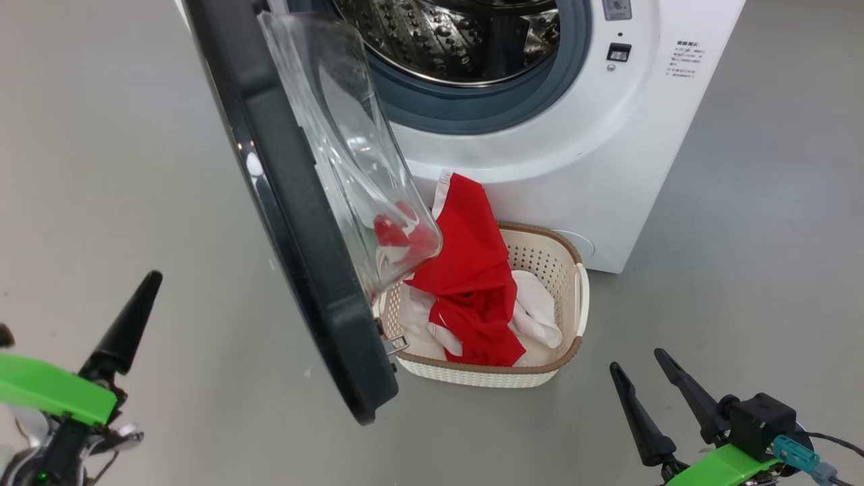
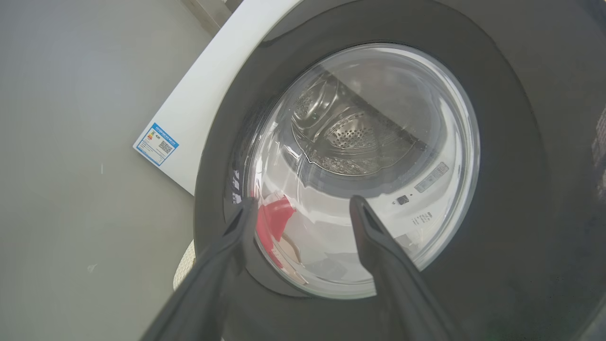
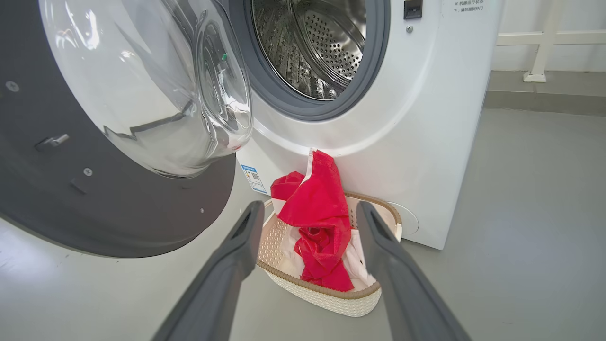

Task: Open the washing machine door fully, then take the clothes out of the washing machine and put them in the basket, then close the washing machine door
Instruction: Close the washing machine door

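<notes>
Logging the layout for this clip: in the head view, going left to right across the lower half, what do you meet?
left gripper → washing machine door → basket → right gripper

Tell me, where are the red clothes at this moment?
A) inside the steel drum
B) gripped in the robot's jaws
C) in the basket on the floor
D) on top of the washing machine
C: the red clothes lie heaped in the basket, which stands on the floor in front of the washing machine. No clothes show in the visible part of the drum.
</notes>
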Controlling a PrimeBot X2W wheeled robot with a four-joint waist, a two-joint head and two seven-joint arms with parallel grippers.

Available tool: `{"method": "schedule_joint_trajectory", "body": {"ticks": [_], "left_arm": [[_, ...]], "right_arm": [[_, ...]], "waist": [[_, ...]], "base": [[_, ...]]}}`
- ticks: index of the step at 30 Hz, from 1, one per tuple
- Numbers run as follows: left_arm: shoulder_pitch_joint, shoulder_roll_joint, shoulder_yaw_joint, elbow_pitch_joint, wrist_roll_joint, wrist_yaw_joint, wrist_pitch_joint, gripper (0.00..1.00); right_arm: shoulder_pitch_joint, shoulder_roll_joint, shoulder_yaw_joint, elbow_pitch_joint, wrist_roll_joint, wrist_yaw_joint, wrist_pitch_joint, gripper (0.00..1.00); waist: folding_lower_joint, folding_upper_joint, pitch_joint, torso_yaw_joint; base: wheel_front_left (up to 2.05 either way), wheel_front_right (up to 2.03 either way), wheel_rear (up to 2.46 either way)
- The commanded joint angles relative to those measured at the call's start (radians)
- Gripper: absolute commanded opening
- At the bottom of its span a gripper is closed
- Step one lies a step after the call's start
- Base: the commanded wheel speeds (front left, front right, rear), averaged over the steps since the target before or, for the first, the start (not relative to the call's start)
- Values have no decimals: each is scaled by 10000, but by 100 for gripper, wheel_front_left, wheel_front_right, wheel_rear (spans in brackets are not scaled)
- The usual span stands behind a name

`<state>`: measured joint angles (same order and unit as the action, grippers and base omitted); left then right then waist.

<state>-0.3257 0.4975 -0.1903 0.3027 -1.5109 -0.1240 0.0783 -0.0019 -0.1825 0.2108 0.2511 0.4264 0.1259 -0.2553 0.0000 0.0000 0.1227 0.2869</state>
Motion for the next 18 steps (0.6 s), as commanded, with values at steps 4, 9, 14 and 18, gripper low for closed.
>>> {"method": "schedule_joint_trajectory", "body": {"ticks": [4,9,14,18], "left_arm": [[212,272,362,66,83,-67,-681,100],[596,-5,124,333,127,-67,-1333,100],[829,-109,-299,750,462,-67,-2046,100],[841,-105,-746,1065,838,-67,-2676,100]], "right_arm": [[-53,-35,212,-210,-67,48,-65,100],[-30,-23,175,-218,-50,48,-65,100],[-14,-24,142,-223,-40,48,-65,100],[-5,-43,111,-227,-36,48,-65,100]], "waist": [[0,0,-22,-67],[0,0,20,-98],[0,0,47,-140],[0,0,49,-177]], "base": [[0,0,0],[0,0,0],[0,0,0],[0,0,0]]}}
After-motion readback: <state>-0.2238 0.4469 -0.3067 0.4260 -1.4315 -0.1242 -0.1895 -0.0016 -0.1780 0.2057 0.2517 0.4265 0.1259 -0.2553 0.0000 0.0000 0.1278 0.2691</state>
